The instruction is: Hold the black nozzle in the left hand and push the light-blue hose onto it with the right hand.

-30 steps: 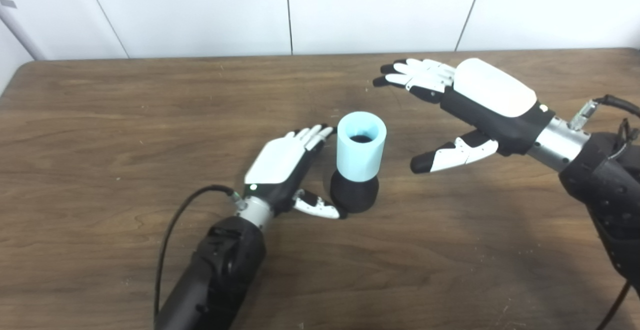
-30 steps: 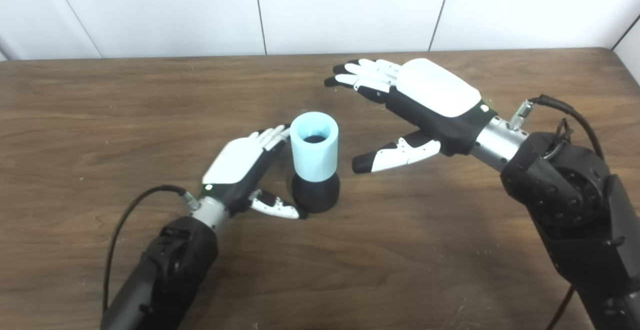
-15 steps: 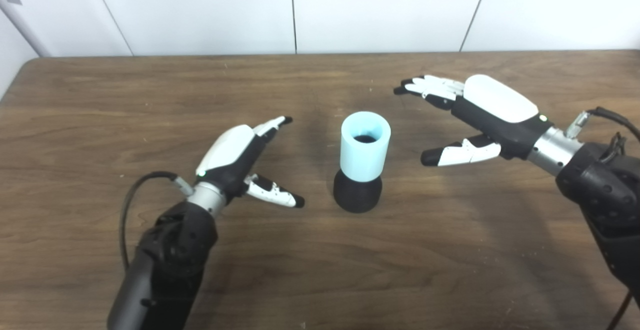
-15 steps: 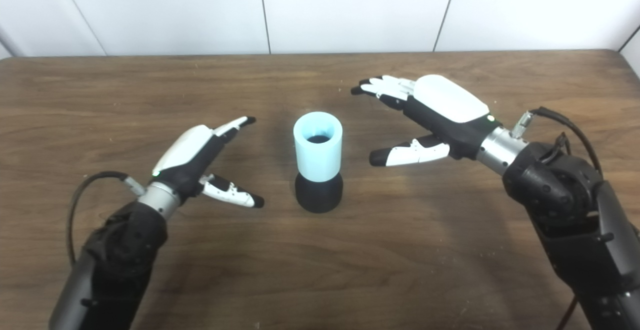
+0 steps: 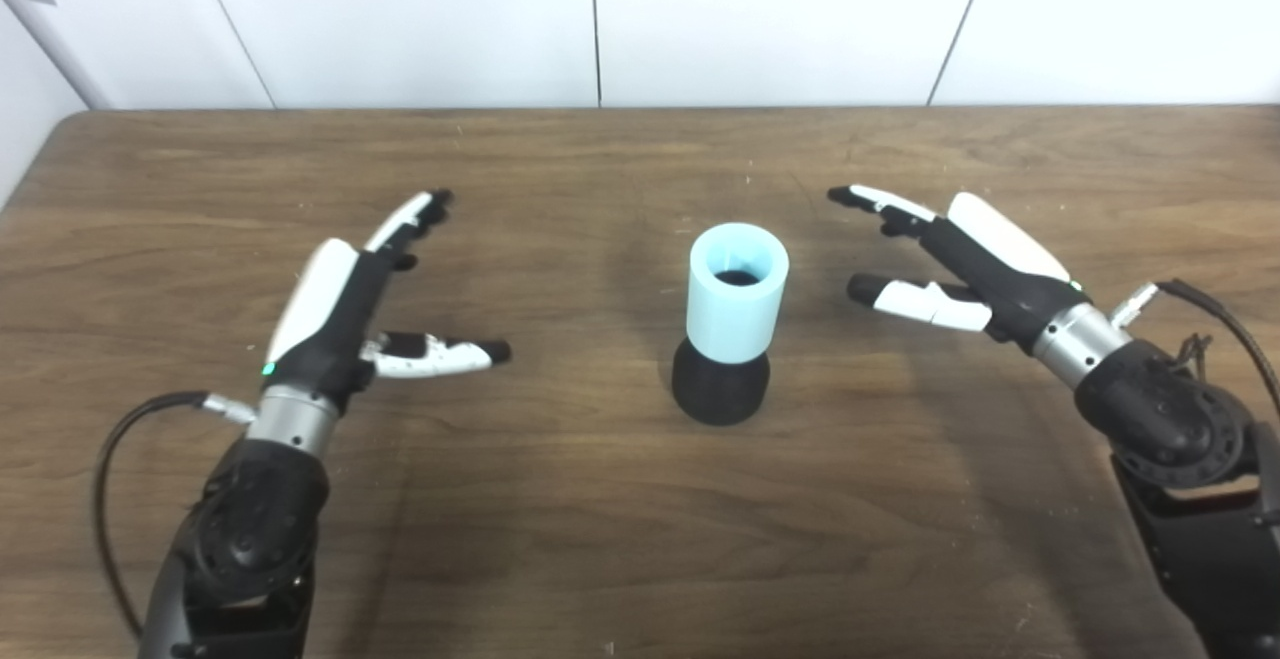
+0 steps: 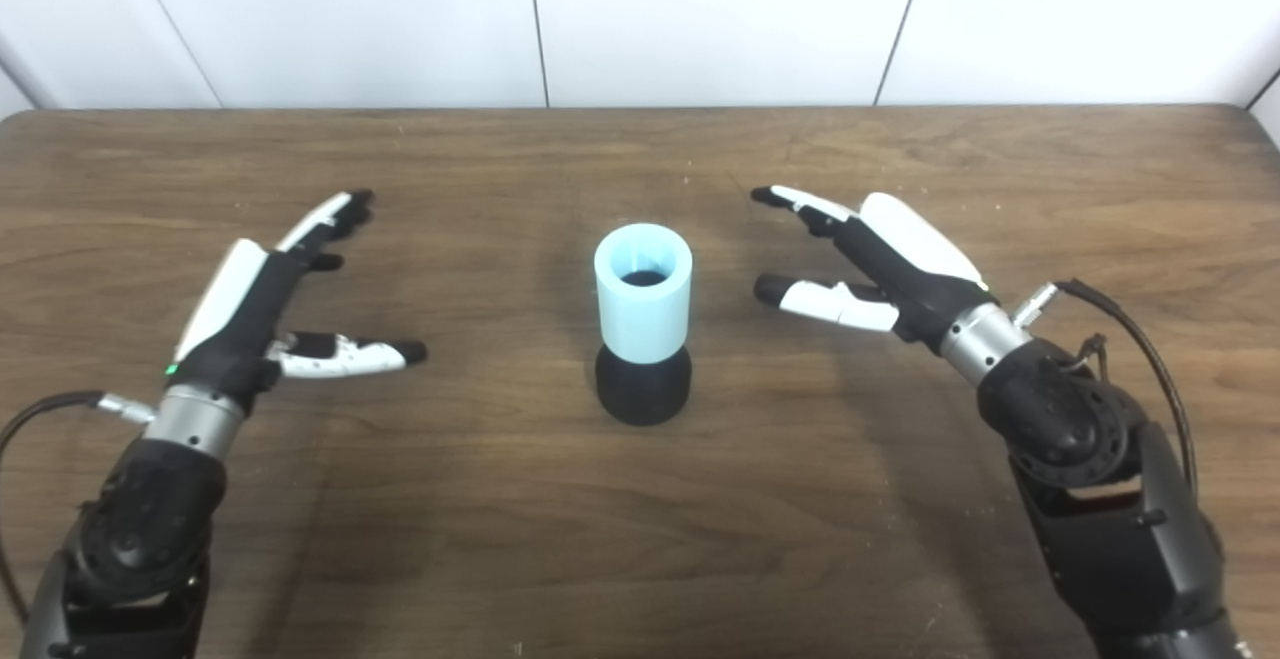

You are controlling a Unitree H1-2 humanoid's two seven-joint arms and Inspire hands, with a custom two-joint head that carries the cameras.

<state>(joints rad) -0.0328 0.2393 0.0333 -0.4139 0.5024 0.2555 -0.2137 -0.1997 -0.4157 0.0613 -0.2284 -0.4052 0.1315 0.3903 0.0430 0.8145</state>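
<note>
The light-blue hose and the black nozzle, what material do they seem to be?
Light-blue hose: probably matte plastic or stiff rubber; thick wall, even colour, no shine. Black nozzle: likely matte plastic too, dull and rounded. Neither can be told surely.

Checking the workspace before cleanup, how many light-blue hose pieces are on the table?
1: the light-blue hose stands upright on the black nozzle at mid-table.
</note>
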